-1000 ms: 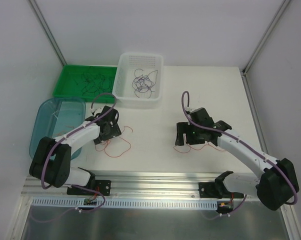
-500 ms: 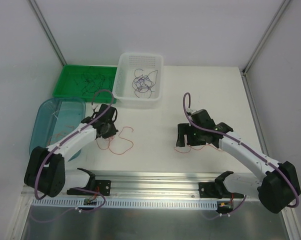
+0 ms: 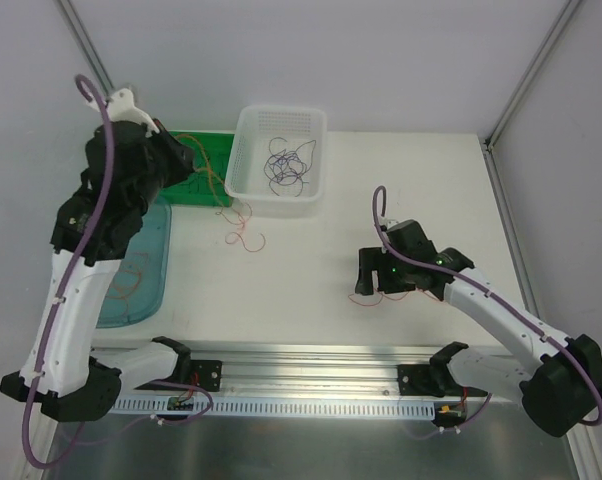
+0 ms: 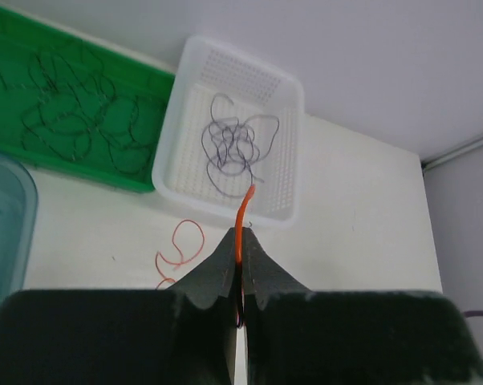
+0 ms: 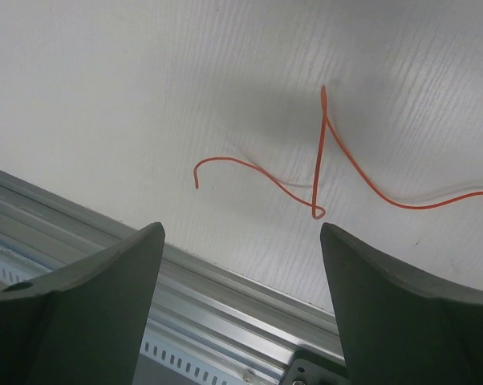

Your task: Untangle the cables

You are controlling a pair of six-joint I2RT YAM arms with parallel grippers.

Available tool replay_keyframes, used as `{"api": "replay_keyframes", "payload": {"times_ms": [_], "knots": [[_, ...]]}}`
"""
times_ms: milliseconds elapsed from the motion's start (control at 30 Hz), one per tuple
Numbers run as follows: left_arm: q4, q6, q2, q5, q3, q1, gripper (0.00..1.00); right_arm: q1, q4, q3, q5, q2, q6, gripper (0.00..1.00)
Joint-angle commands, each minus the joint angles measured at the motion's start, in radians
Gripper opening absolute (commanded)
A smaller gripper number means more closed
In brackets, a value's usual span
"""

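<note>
I'm holding the left gripper (image 4: 240, 245) pinched on one orange wire (image 4: 241, 210) high over the table (image 3: 431, 180) so it hangs loose from the others — the right gripper (image 5: 241, 233) hovers, jaws apart, over a second orange wire (image 5: 342, 164) by the rail (image 5: 209, 301).

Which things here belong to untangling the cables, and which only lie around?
Job: held red cable in shut left tool; loose red cable under open right tool; purple cables in white basket; black cables in green tray; red strands in blue bin.
Lying about: metal rail; lilac arm cables.
</note>
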Motion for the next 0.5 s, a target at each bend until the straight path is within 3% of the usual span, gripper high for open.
{"api": "replay_keyframes", "payload": {"times_ms": [0, 167, 267, 400, 467], "knots": [[-0.130, 0.161, 0.044, -0.127, 0.245, 0.017, 0.00, 0.006, -0.026, 0.029, 0.018, -0.028, -0.009, 0.83], [-0.163, 0.279, 0.128, -0.387, 0.512, 0.034, 0.01, 0.006, -0.043, 0.035, 0.016, -0.033, -0.009, 0.83], [-0.155, 0.350, 0.143, -0.481, 0.566, 0.048, 0.02, 0.006, -0.051, 0.041, 0.016, -0.037, -0.012, 0.83], [-0.121, 0.434, 0.130, -0.583, 0.456, 0.147, 0.05, 0.004, -0.066, 0.042, 0.015, -0.039, -0.013, 0.83], [-0.030, 0.439, 0.088, -0.583, 0.261, 0.229, 0.04, 0.006, -0.066, 0.035, 0.007, -0.040, -0.013, 0.83]]}}
